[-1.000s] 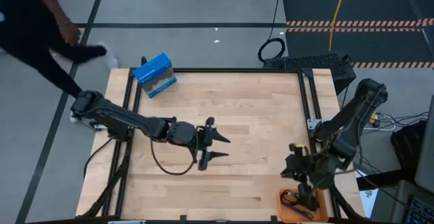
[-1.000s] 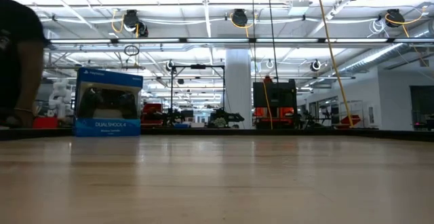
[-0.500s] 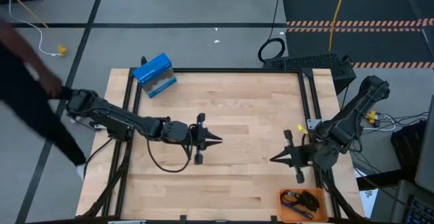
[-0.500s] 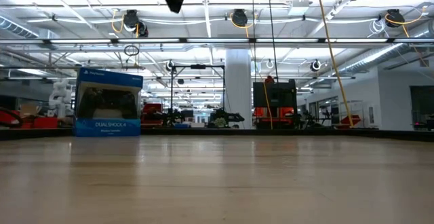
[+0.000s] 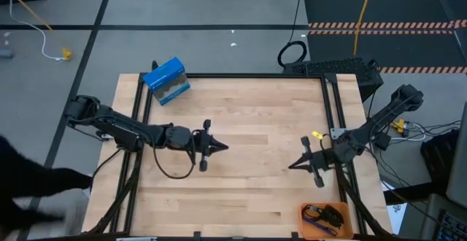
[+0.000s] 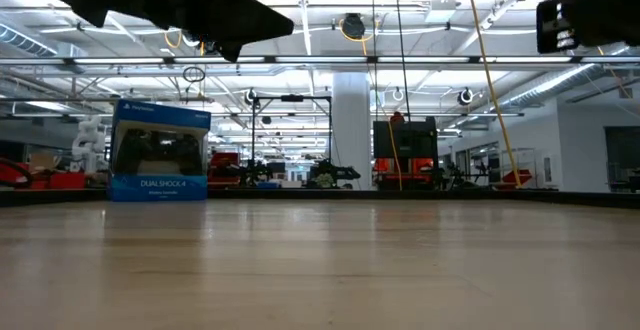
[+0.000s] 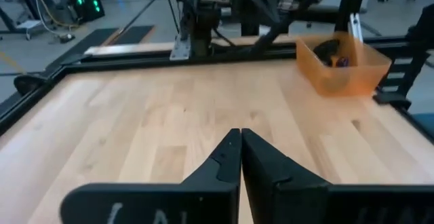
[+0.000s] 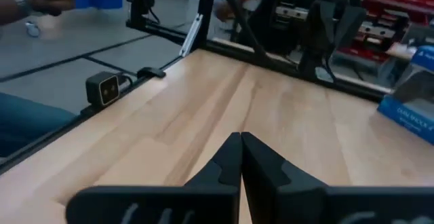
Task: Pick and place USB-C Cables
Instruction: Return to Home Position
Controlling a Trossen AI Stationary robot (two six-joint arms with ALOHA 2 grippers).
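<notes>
The USB-C cables lie inside an orange bin [image 5: 326, 220] at the table's near right corner: a purple-blue one [image 5: 314, 213] and black coils [image 5: 333, 216]. In the left wrist view the bin [image 7: 342, 68] shows dark cables [image 7: 331, 48] over its rim. My left gripper [image 5: 222, 147] hovers over the table's middle left, shut and empty, pointing toward the right edge. My right gripper [image 5: 293, 165] hovers left of its base, shut and empty, pointing toward the left edge. Both show shut in their wrist views [image 7: 240, 137] [image 8: 240, 140].
A blue controller box [image 5: 166, 80] stands at the far left corner and shows in the low view [image 6: 160, 150]. A black frame [image 5: 241, 75] runs round the table. A person [image 5: 36, 197] moves beside the near left corner. Bare wood [image 5: 255, 117] lies between the grippers.
My left gripper has shut and drawn back toward the table's left edge. My right gripper has moved away from over the orange bin, tipped up from pointing down to level, and now points toward the left edge. A person has walked along the left side toward the near corner.
</notes>
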